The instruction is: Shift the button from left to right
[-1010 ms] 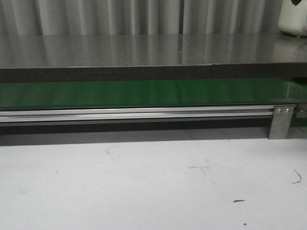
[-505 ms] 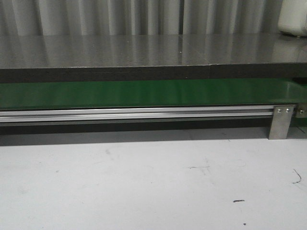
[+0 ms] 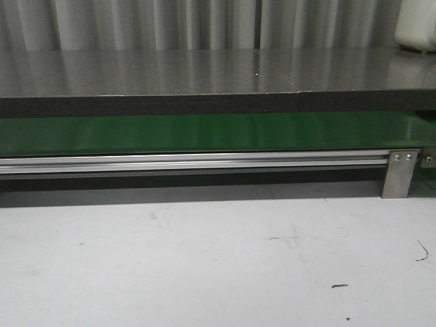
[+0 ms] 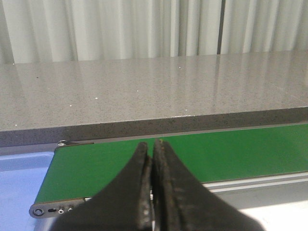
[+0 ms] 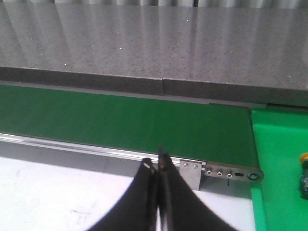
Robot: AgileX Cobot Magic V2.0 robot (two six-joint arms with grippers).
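No whole button shows in any view. At the edge of the right wrist view, a small thing with a yellow top and a dark body (image 5: 303, 173) sits on a bright green surface (image 5: 279, 144). The frame cuts it off, so I cannot tell if it is the button. My left gripper (image 4: 152, 143) is shut and empty, over the left end of the green conveyor belt (image 4: 240, 149). My right gripper (image 5: 156, 162) is shut and empty, near the belt's right end (image 5: 120, 120). Neither gripper shows in the front view.
The green belt (image 3: 204, 133) runs across behind an aluminium rail with a metal bracket (image 3: 398, 174). A grey stone counter (image 3: 204, 68) lies beyond it, with a white object (image 3: 415, 27) at its far right. A blue surface (image 4: 19, 183) lies left of the belt's end.
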